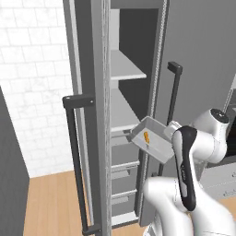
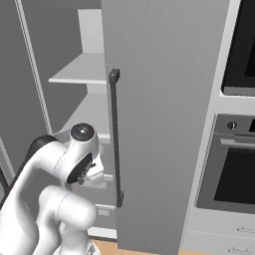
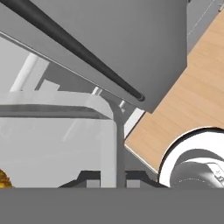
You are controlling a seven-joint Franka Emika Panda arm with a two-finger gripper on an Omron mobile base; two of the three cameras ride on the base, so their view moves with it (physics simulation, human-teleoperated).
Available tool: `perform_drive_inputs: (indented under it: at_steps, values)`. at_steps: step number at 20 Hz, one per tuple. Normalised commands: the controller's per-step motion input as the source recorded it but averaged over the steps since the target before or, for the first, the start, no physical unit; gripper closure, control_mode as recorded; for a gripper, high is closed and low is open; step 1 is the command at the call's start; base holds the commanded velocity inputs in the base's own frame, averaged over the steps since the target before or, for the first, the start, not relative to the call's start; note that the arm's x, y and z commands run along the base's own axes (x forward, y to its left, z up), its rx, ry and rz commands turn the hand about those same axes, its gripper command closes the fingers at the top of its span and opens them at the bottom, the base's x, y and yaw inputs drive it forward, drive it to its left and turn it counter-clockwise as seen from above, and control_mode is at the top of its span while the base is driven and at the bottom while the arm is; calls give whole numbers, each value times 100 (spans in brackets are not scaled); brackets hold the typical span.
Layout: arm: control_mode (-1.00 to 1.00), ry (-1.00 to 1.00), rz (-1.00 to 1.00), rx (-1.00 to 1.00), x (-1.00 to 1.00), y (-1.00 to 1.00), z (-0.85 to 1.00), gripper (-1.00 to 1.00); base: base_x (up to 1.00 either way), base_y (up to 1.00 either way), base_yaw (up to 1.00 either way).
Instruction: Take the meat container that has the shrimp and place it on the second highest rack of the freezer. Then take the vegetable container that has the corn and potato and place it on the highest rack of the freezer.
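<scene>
1. My gripper [image 3: 109, 178] is clamped on the rim of the tray [image 1: 154, 140]; its 2 fingertips [image 3: 89, 179] pinch the tray's wall from either side.
2. The tray hangs tilted in the air at the open freezer [image 1: 133, 115], in the gap between its 2 doors, its far edge just at the front of the lower shelf [image 1: 120, 115].
3. The shrimp [image 1: 146, 136] lies inside the tray, an orange speck near the middle; in the hand view it sits at the lower left corner [image 3: 4, 180].
4. The upper shelf [image 1: 124, 67] stands above, well apart from the tray.
5. Grey drawers [image 1: 124, 159] sit below the lower shelf.
6. An oven [image 2: 234, 174] stands to the freezer's right.
</scene>
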Motion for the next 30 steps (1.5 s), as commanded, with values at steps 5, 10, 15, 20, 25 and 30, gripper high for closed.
perform_drive_inputs:
  at_steps: [5, 10, 15, 20, 25, 30]
  values:
    - [-100, -8, -8, 0, 48, 42, -1, 100, 0, 0, 0]
    - [-100, -2, -15, 0, 35, 34, 0, 100, 0, 0, 0]
    - [-100, 0, -18, 0, 39, 31, 0, 100, 0, 0, 0]
    - [-100, 0, -13, 7, 32, 19, 0, 100, 0, 0, 0]
    - [-100, 0, -3, 17, 37, 1, 0, 100, 0, 0, 0]
    - [-100, 1, 0, 10, 48, 4, 0, 100, 0, 0, 0]
